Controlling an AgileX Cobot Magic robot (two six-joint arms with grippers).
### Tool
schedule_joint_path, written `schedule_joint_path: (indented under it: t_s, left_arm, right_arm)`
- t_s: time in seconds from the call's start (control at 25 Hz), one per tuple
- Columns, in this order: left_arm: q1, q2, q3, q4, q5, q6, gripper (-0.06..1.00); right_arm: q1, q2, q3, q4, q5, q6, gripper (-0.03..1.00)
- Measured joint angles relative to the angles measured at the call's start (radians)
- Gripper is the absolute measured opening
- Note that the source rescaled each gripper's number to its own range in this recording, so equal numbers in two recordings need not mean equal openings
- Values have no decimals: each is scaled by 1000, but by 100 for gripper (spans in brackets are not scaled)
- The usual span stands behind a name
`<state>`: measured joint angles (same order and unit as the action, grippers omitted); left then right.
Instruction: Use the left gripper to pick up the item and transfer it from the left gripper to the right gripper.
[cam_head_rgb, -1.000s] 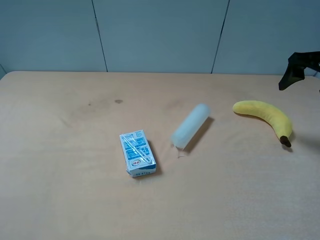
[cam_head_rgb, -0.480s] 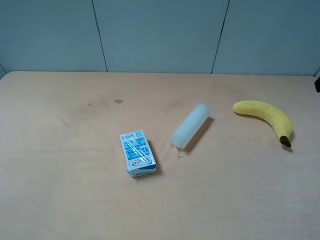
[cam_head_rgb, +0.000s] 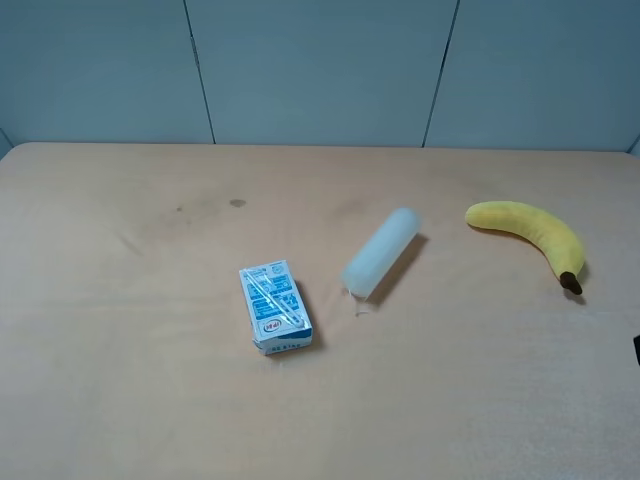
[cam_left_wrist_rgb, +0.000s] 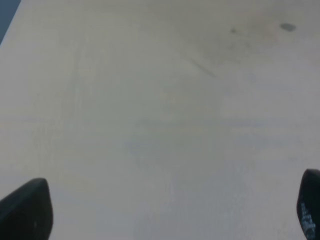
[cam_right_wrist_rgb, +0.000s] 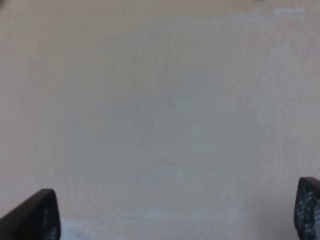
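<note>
The yellow plush banana (cam_head_rgb: 535, 231) lies on the table at the right, its dark brown stem tip (cam_head_rgb: 571, 284) pointing toward the front. No gripper touches it. The exterior high view shows neither gripper; only a dark sliver (cam_head_rgb: 637, 346) shows at its right edge. In the left wrist view my left gripper (cam_left_wrist_rgb: 167, 207) is open, its black fingertips (cam_left_wrist_rgb: 27, 210) wide apart over bare table. In the right wrist view my right gripper (cam_right_wrist_rgb: 169, 212) is open too, with fingertips (cam_right_wrist_rgb: 32, 216) at the frame's corners and nothing between them.
A blue-white milk carton (cam_head_rgb: 275, 306) lies near the middle of the tan table (cam_head_rgb: 120, 380). A translucent pale cylinder (cam_head_rgb: 382, 252) lies tilted between the carton and the banana. A grey-blue wall (cam_head_rgb: 320, 70) stands behind the table's far edge.
The black arm part at the upper right edge of the exterior view has left the picture; a small dark sliver now shows lower at that edge. The objects have not moved.
</note>
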<state>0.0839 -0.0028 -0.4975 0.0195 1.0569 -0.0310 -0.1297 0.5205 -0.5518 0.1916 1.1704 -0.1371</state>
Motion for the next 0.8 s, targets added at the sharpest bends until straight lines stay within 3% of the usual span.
schedule_joint_path:
  t_s: [0.24, 0.44, 0.8]
  left_arm:
    - [0, 0, 0, 0, 0, 0, 97]
    - [0, 0, 0, 0, 0, 0, 97]
    - [0, 0, 0, 0, 0, 0, 97]
  right_arm:
    - [0, -301, 1, -7, -20, 14, 100]
    - [0, -496, 16, -77, -22, 62, 100]
    - [0, -524, 55, -133, -128, 118, 100]
